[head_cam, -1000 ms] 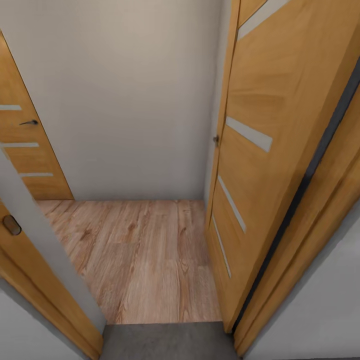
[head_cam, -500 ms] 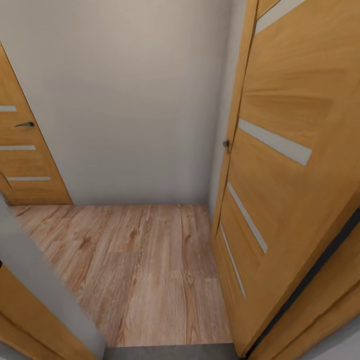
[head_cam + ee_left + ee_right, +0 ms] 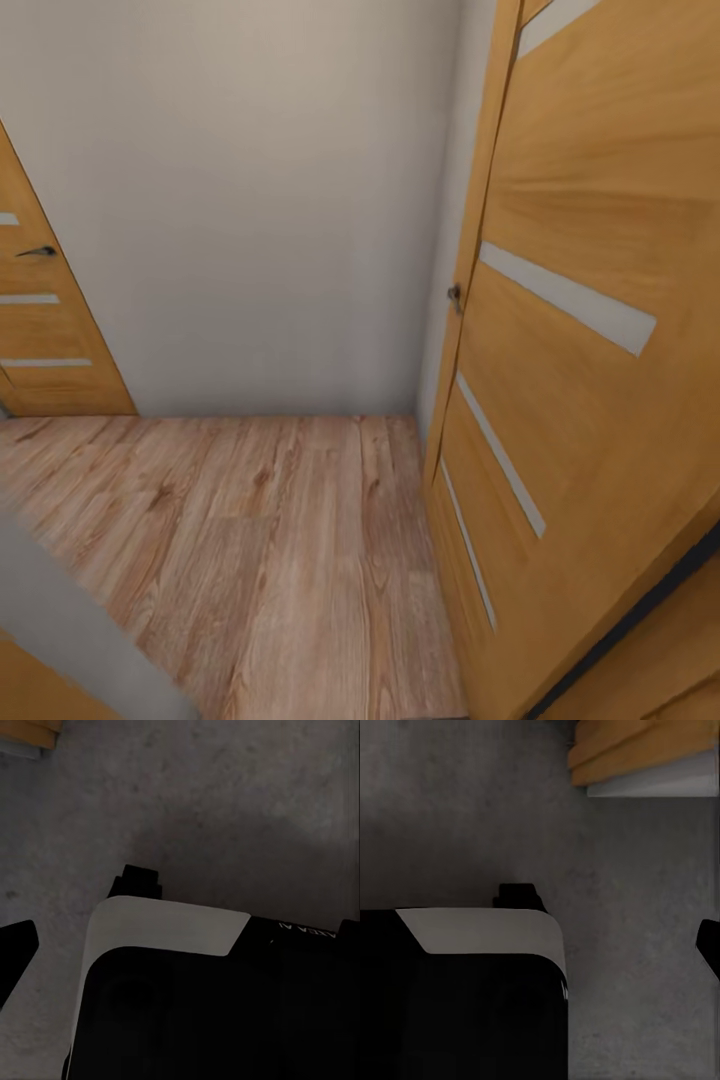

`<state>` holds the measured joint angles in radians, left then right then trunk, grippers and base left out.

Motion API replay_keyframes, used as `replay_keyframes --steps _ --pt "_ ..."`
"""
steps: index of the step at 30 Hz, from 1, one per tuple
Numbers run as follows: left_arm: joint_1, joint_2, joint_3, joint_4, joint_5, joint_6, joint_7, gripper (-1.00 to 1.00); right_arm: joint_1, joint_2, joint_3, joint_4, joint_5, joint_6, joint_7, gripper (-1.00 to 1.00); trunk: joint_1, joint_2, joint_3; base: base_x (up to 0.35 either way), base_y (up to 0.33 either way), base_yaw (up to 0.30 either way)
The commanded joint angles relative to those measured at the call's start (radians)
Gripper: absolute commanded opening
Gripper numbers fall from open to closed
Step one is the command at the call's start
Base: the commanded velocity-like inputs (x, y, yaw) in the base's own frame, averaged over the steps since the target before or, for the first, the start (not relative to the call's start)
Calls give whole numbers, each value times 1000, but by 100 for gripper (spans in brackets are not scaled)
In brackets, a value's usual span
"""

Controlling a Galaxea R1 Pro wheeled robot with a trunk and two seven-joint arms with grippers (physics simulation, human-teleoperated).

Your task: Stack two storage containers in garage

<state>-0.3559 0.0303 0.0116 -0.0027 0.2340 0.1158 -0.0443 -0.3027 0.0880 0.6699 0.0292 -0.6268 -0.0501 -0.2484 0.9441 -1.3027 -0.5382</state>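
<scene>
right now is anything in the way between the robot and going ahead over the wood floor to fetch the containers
A pale wall closes off the wood-plank floor straight ahead. An open wooden door lines the right side, and another door stands at the far left. No containers are in sight.

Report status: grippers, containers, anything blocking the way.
Grippers: both open and empty. No orange-red bins sighted. Head view: light wood-plank floor, pale grey wall ahead, open slatted wooden door close on the right.
</scene>
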Motion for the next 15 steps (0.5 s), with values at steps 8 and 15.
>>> replay_keyframes --steps 8,15 --pt "0 2 1 0 7 4 -3 100 -1 1 8 3 -10 2 0 100 0 0 -1 185 -16 0" --pt "0 2 0 0 7 4 -4 100 -1 2 9 3 -10 2 1 100 0 0 -1 35 0 0"
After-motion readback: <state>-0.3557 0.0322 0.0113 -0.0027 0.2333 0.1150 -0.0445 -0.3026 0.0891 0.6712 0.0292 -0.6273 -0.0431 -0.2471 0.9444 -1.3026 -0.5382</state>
